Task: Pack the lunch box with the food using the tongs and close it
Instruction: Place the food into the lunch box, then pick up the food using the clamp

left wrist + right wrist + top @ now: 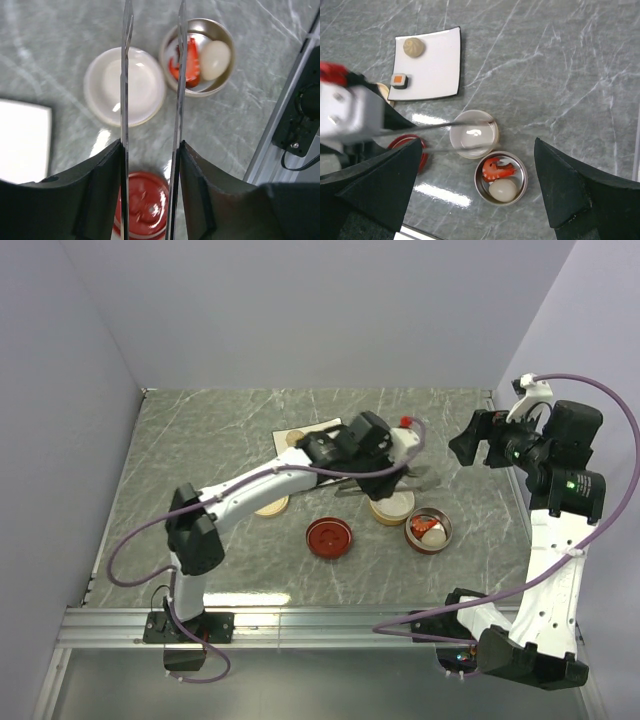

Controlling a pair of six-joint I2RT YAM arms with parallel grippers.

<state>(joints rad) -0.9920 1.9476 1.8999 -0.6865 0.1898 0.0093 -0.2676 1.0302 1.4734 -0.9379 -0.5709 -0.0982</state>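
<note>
Left arm (250, 485) stretched forward, left gripper (150, 150) clasping tongs (125, 75); right arm (560, 540) raised, right gripper (479, 145) wide open.

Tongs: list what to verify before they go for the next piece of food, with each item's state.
1. Tongs clamped in left gripper: ok.
2. Tong tips empty: ok, nothing between them.
3. Shrimp and egg inside metal tin: ok.
4. Beige ball and sushi roll packed: not ok, both on white plate.
5. Right gripper open, clear of the tongs: ok.

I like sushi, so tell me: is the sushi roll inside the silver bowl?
No, the sushi roll sits on the white plate, near the beige ball.
</note>
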